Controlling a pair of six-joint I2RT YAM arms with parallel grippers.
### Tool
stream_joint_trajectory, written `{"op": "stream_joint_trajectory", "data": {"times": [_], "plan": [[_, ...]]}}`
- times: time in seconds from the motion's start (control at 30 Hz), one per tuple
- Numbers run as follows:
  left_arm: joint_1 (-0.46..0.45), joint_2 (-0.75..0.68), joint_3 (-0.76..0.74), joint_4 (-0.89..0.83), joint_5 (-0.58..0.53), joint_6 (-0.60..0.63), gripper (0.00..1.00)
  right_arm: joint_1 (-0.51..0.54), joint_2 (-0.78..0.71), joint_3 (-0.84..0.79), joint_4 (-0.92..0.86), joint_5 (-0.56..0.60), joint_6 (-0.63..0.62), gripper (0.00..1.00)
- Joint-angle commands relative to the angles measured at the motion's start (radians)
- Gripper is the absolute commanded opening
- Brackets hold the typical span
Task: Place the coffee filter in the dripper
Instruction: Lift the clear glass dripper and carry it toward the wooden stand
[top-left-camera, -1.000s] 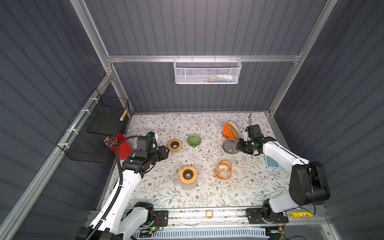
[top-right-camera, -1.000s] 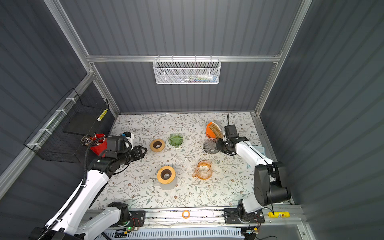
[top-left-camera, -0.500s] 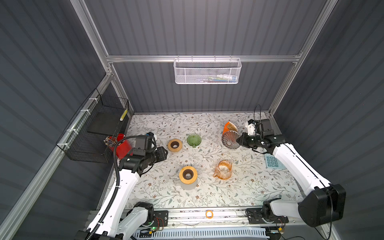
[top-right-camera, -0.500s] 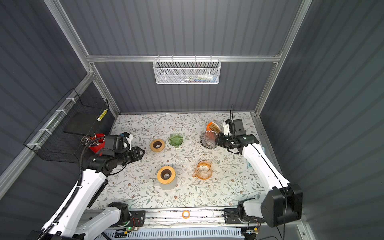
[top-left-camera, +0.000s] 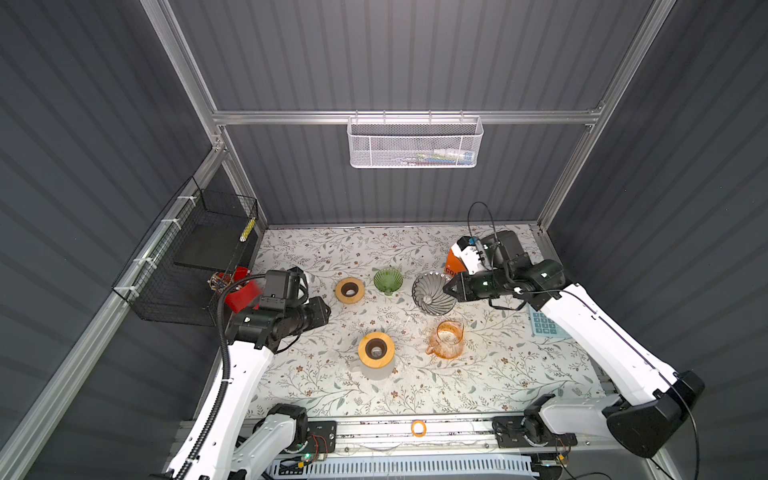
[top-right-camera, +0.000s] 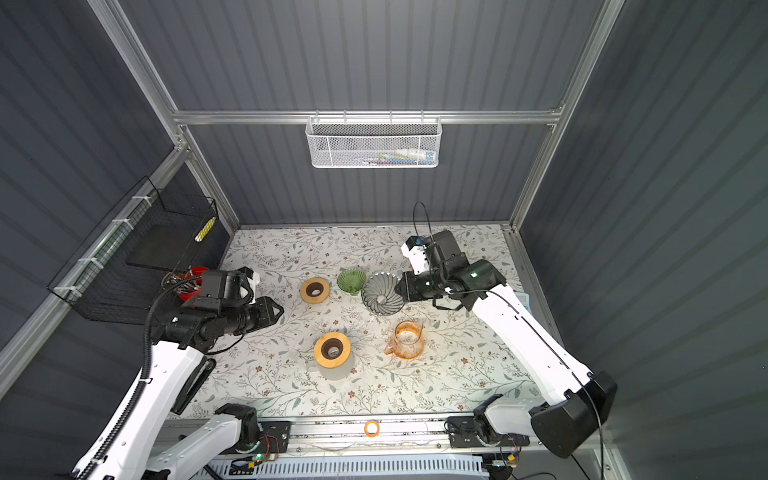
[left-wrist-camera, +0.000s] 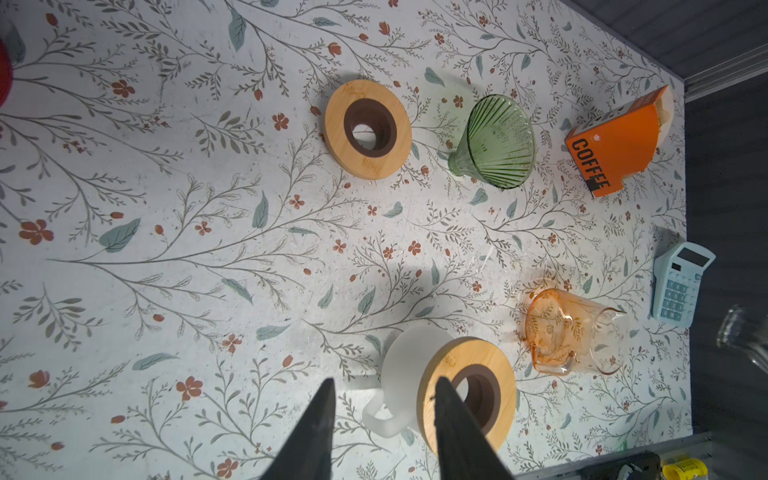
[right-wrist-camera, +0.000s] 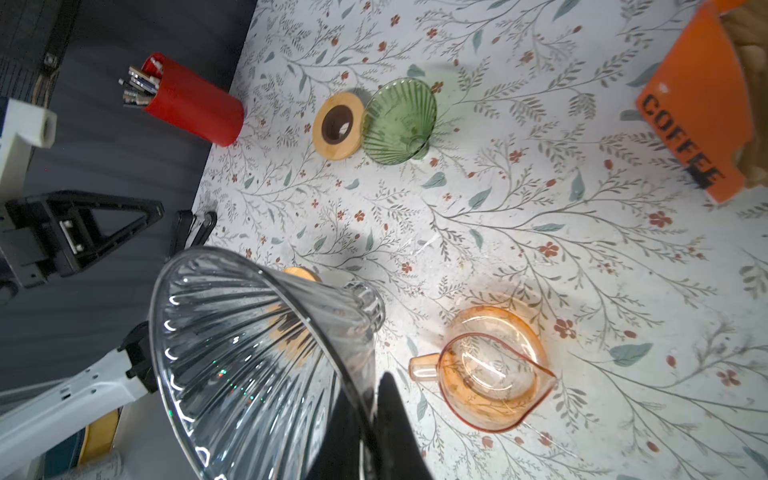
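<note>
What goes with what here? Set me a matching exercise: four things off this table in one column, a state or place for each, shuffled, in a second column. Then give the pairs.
1. clear ribbed glass dripper
2. green ribbed glass dripper
3. frosted white mug
4. orange cardboard box lettered COFFEE

A. capped by a fitted wooden ring
B. paper filters show at its open end
C. pinched at the rim by the shut right pincer
D. stands beside a loose wooden ring

Pairs: 1-C, 2-D, 3-A, 4-B.

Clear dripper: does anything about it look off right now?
Yes: the clear dripper is off the table, pinched by its rim in the right claw, and it is empty. Nothing looks spilled or broken.
</note>
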Motion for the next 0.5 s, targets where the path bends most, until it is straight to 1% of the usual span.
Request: {"op": "stream_joint_trajectory", "data": {"times": [0.0,0.17,0.47], "plan": [[0.005,-0.014,0.046,-0.089,-0.028,0.017,0.4,0.068,0.041,0.053,-0.045,-0.02,-0.026,0.0],[0.007,-0.025,0.07,-0.137,-0.042,0.025,0.4,0.157,0.096,0.099,-0.054,-0.033,-0.026,0.0],[0.007,-0.067,0.05,-0.113,0.026,0.052,0.4,0.262,0.181,0.139,-0.014,-0.044,0.0,0.0]]}}
